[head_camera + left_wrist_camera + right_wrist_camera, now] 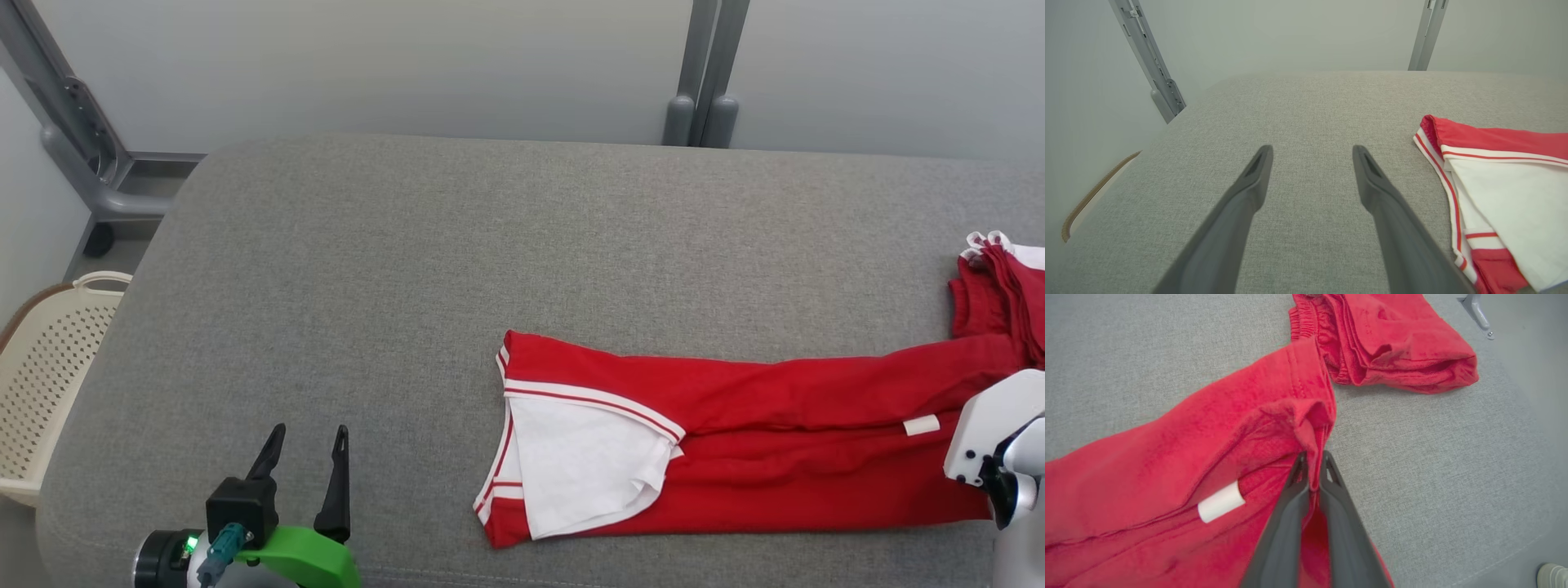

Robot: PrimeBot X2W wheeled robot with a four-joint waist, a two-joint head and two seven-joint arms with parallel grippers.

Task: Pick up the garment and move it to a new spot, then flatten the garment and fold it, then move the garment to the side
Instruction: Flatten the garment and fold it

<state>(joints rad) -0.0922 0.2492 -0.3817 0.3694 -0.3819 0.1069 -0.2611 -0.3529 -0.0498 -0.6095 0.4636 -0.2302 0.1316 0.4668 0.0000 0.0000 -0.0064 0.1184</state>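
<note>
A red garment [735, 433] with white trim and a white inner panel lies stretched out flat along the front right of the grey padded table [408, 269]. Its striped end [1486, 192] lies just right of my left gripper [1312, 157]. That left gripper [309, 441] hovers open over bare table at the front left, nothing between its fingers. My right gripper [1312, 459] is shut on a pinched fold of red cloth at the garment's [1188, 457] right end, beside a small white label [1221, 506]. In the head view just the pale right wrist [1000, 441] is visible.
A second folded red garment [1396, 339] lies at the table's far right, close to the held end [1000, 294]. A cream perforated basket [49, 376] stands off the table's left edge. Grey metal posts [706, 73] rise behind the table against a pale wall.
</note>
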